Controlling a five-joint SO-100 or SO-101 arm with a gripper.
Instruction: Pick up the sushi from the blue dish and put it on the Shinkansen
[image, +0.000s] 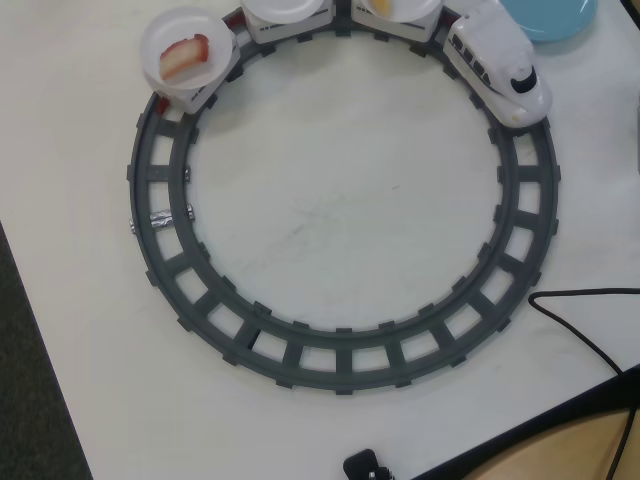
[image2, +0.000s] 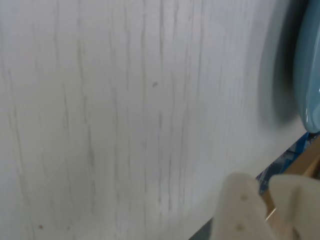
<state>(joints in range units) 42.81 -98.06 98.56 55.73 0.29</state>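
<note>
The white Shinkansen (image: 500, 65) stands on the far right of the track, its cars with round white plates (image: 160, 35) curving along the top. The blue dish (image: 555, 18) is cut off at the top right corner in the overhead view. Its rim also shows at the right edge of the wrist view (image2: 307, 65). The dark red sushi is not in view. My gripper (image2: 265, 182) shows only in the wrist view, at the bottom right. Its cream fingers are close together with nothing between them, above the white table near the table's edge.
The dark grey ring of track (image: 340, 355) fills the table's middle. A pink-and-white piece (image: 185, 55) lies on the left car's plate and a yellow-orange piece (image: 385, 6) on another. A black cable (image: 580, 330) runs at the right. A black part (image: 365, 465) sits at the bottom edge.
</note>
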